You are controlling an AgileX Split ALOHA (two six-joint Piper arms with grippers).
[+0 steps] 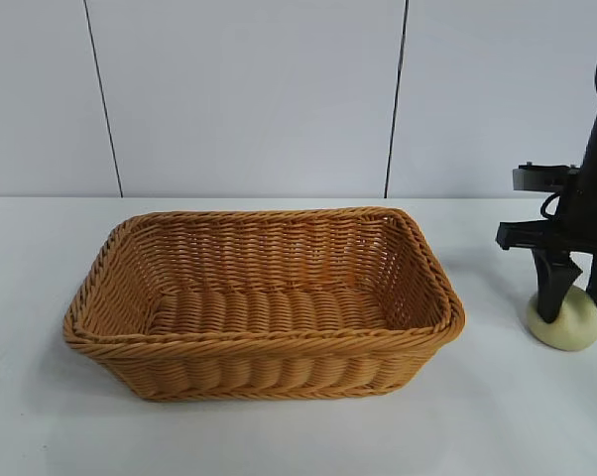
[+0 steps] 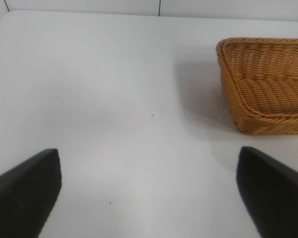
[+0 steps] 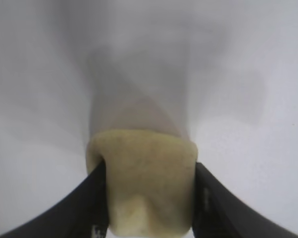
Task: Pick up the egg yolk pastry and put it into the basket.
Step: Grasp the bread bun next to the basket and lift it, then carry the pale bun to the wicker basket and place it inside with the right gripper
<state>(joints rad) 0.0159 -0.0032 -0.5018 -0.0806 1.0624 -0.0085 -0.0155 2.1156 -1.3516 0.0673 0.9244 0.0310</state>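
You have an orange-tan rectangular woven wicker basket [image 1: 264, 297]: ribbed weave, braided rim, slight sheen on the strands. Your small pale cream-yellow egg yolk pastry [image 1: 566, 319] looks matt and smooth, faintly mottled up close, with a soft, doughy surface that dents where the jaws press it. The black right gripper [image 1: 574, 300] reads as matt hard plastic. The left gripper [image 2: 149, 191] has dark jaws with a finely textured, rubbery-looking face. Your white desk [image 1: 279, 436] is smooth, low-gloss, lightly speckled.

Pale pastry [image 1: 566, 322] on table, right of empty tan wicker basket [image 1: 264, 347], apart.
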